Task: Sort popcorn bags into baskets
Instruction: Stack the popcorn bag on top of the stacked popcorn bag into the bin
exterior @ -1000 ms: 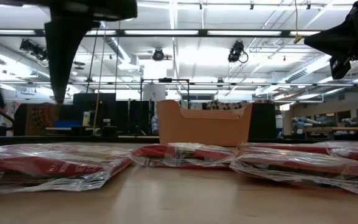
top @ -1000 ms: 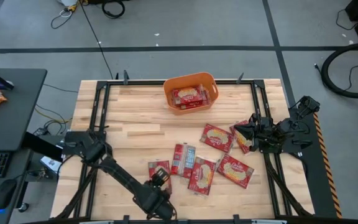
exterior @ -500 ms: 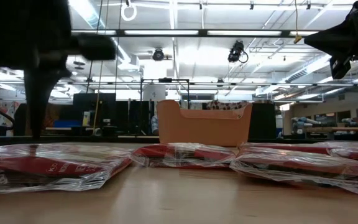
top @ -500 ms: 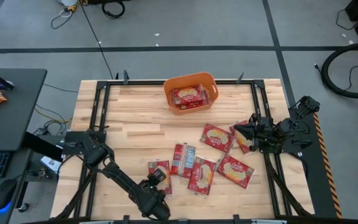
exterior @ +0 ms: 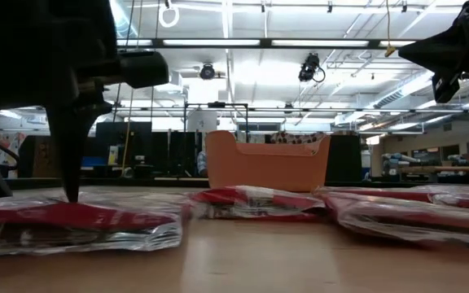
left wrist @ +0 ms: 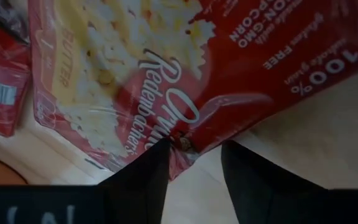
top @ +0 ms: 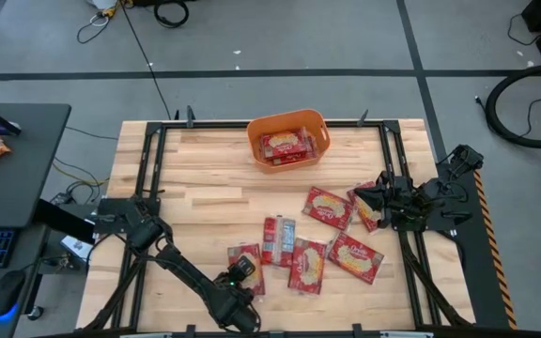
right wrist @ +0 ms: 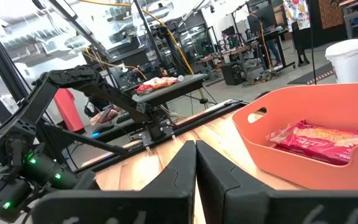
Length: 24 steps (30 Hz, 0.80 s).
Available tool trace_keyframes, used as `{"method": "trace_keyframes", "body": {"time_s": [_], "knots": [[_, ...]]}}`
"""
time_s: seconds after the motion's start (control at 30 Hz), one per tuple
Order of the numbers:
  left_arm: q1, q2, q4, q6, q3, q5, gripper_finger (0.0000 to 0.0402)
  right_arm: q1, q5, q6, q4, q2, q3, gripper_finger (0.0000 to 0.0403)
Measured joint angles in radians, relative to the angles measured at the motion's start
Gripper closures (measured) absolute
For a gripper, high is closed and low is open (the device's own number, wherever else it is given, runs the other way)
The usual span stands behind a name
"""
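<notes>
two popcorn bags already lie in the orange basket at the far edge of the table; six more look to be waiting in a loose cluster on the near right half of the wood, so by my count the sorting is barely started. the left gripper is down at the near edge on the leftmost bag of that cluster, and the left wrist view shows its jaws spread with the packet's crimped edge sitting between the two fingers, not yet pinched. the right gripper waits at the right side of the table, just beside the rightmost bag, its jaws pressed together in its own wrist view. the neighbouring packets lie close, some overlapping, so lifting the leftmost one may drag the striped bag next to it. the way from there to the basket is bare wood, nothing between. a dark desk with a keyboard stands off to the left, clear of the work.
</notes>
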<state>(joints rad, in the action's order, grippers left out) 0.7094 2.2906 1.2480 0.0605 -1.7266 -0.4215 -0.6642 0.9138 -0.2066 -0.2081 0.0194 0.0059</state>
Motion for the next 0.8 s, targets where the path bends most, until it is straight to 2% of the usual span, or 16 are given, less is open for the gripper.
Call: {"method": "trace_keyframes", "body": {"time_s": [0.23, 0.37, 0.57, 0.8], "knots": [[-0.015, -0.002, -0.003, -0.104, -0.001, 0.025, 0.0336, 0.0, 0.0, 0.0, 0.0, 0.0, 0.0, 0.0386], [-0.038, -0.007, 0.002, -0.181, -0.003, 0.086, 0.0387, 0.0, 0.0, 0.0, 0.0, 0.0, 0.0, 0.0386], [-0.074, -0.038, 0.057, -0.263, 0.001, 0.144, 0.0394, 0.0, 0.0, 0.0, 0.0, 0.0, 0.0, 0.0386], [-0.161, -0.165, 0.116, -0.358, 0.001, 0.129, 0.0397, 0.0, 0.0, 0.0, 0.0, 0.0, 0.0, 0.0386]]}}
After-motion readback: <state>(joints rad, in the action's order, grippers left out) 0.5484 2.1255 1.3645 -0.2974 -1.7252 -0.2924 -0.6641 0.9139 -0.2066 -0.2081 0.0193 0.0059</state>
